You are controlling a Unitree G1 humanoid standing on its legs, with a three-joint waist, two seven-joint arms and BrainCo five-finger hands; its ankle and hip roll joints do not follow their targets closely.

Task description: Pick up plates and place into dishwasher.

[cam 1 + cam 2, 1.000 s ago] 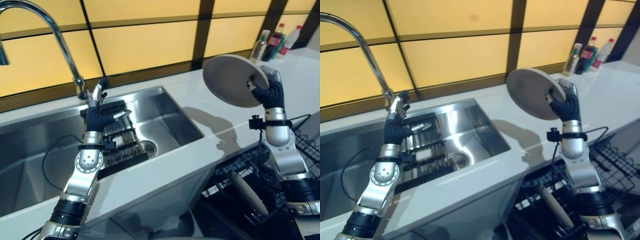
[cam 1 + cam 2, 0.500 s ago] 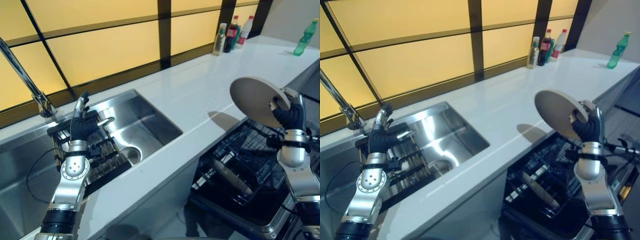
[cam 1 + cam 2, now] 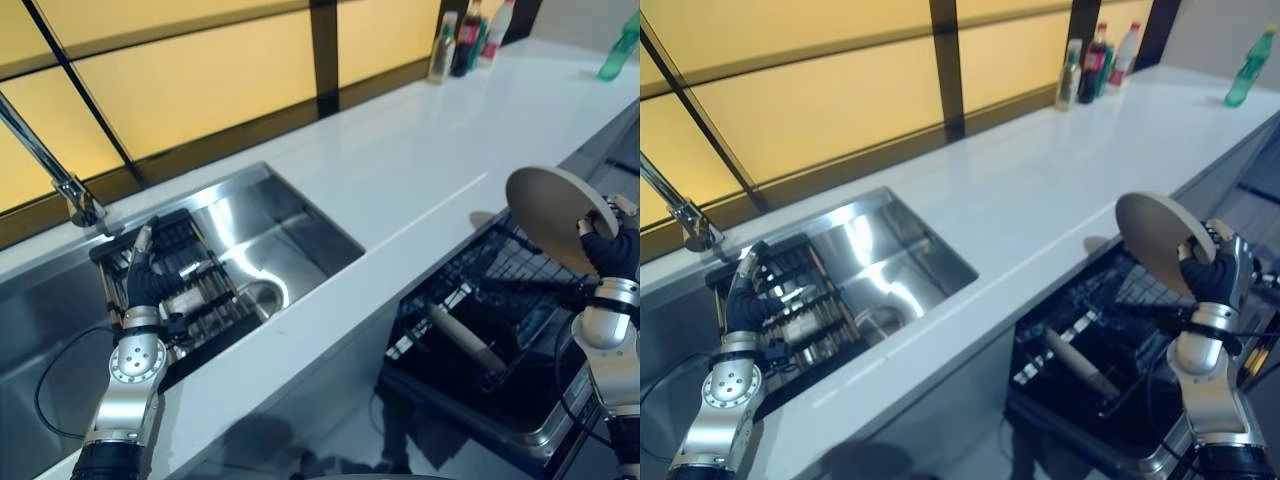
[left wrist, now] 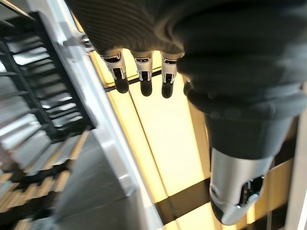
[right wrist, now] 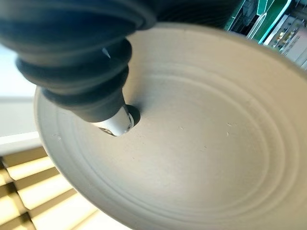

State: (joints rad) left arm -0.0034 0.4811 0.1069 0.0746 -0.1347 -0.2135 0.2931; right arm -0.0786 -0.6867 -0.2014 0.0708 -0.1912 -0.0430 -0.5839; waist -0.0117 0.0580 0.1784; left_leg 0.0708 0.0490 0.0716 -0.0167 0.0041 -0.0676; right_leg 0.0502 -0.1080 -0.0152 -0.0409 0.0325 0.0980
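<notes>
— One plate (image 3: 556,216) has come off the desk (image 3: 420,170), gripped in the right robot hand (image 3: 608,248), now above the dishwasher rack (image 3: 480,320).
— So lowering comes next? Left robot hand (image 3: 140,285)?
— Likely. Relaxed open, over the sink (image 3: 290,225).

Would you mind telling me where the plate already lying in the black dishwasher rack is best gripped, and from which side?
Probably by its raised upper rim, from above: the pale round plate leans on edge between the tines of the black wire dishwasher rack, so its faces are boxed in and its top edge is free. The right hand already pinches another plate.
</notes>
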